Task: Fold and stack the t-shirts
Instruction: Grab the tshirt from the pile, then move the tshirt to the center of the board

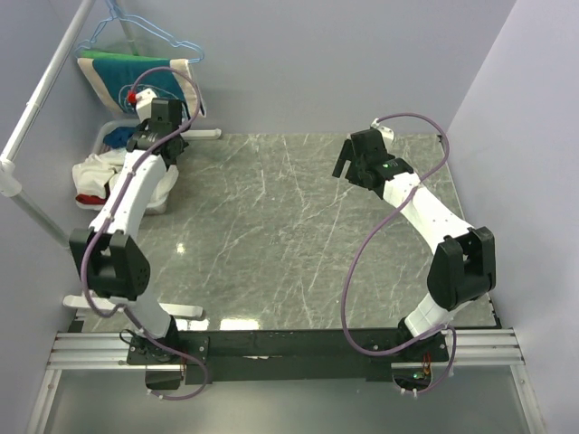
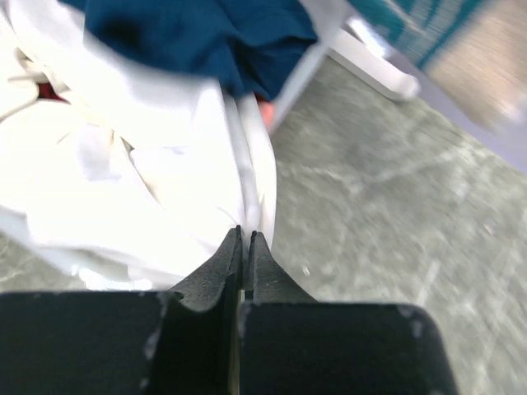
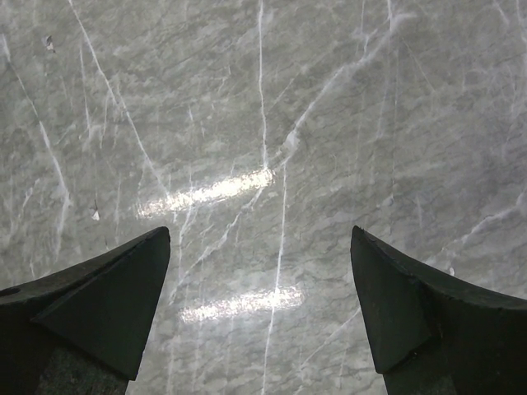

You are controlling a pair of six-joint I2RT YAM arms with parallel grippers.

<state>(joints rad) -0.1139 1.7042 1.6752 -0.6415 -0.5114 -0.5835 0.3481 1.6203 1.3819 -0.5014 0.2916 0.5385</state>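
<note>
The left gripper [image 2: 244, 234], closed with its tips touching the cream-white t-shirt heap [image 2: 148, 181] at ten o'clock on the desk [image 3: 263, 99], is nearer; the right gripper [image 3: 259, 232] hangs open at two o'clock, well apart.

Bright, even light falls from overhead, with soft shadows. Two glare streaks shine on the marble tabletop [image 3: 214, 191] in the right wrist view. In the left wrist view the white t-shirts [image 2: 140, 181] are blown out, and the upper right corner smears with blur.
</note>
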